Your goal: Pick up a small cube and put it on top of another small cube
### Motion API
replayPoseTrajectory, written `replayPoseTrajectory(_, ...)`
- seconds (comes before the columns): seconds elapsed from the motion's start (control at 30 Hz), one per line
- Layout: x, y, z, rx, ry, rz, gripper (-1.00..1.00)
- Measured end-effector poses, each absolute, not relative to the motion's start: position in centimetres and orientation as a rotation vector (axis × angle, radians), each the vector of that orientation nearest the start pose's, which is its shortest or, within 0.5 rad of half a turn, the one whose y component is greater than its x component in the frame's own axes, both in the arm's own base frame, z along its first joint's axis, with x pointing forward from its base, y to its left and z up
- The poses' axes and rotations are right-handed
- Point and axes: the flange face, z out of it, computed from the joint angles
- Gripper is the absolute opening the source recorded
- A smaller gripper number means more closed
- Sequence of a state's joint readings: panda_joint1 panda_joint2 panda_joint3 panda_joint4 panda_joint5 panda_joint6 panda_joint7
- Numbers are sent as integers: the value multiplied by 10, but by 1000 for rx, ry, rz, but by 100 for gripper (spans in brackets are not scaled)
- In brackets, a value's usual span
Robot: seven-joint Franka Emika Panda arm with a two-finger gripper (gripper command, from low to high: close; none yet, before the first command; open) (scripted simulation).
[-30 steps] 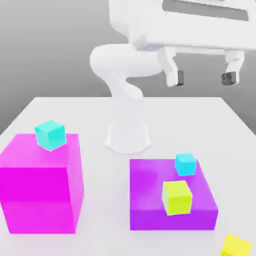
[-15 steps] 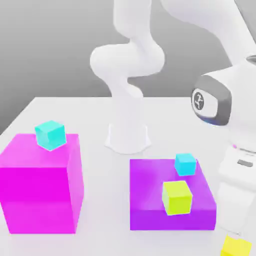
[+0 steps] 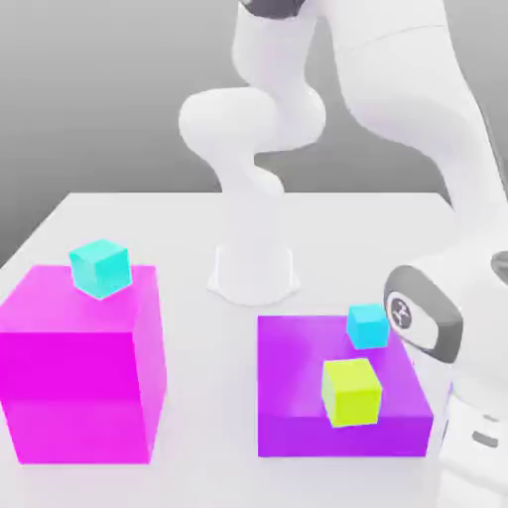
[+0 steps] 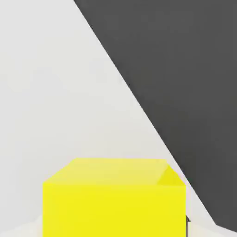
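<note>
The small yellow cube [image 4: 115, 199] looms close in the hand view, resting on the white table [image 4: 55, 92] near its edge. In the exterior view my arm's hand [image 3: 476, 437] has dropped to the table's near corner on the exterior view's right, and it covers the spot where that cube lies. My gripper is shut on the yellow cube. The turquoise cube [image 3: 100, 267] sits on top of the tall magenta block [image 3: 79, 377] at the exterior view's left, far from the hand.
A low purple block [image 3: 298, 397] stands just left of the hand and carries a sky-cyan cube [image 3: 367, 325] and a lime cube [image 3: 351, 391]. The robot's white base [image 3: 254, 273] stands behind it. Beyond the table edge lies dark floor [image 4: 185, 69].
The arm swung down from high above to the near right corner and sank lower over the yellow cube, which it now hides in the exterior view. The fingers went from open to shut.
</note>
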State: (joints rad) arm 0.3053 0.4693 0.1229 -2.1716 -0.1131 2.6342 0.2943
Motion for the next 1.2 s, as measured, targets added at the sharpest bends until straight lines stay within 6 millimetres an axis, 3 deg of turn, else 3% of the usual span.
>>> replayPoseTrajectory(0.03,509,235,189,-3124,-340,1,-100)
replayPoseTrajectory(0.1,515,207,217,-3146,-252,-7,-100)
replayPoseTrajectory(0.3,522,98,294,-3192,120,-28,-100)
replayPoseTrajectory(0.37,517,49,318,-3189,287,-30,-100)
replayPoseTrajectory(0.47,500,-8,351,-3167,500,-32,-100)
replayPoseTrajectory(0.73,423,-118,422,-3035,970,-19,-100)
replayPoseTrajectory(0.93,346,-182,450,-2866,1289,-1,-100)
replayPoseTrajectory(1.07,337,-188,403,-2844,1323,1,-100)
replayPoseTrajectory(1.1,336,-188,395,-2843,1324,1,100)
replayPoseTrajectory(1.2,336,-188,395,-2843,1324,1,100)
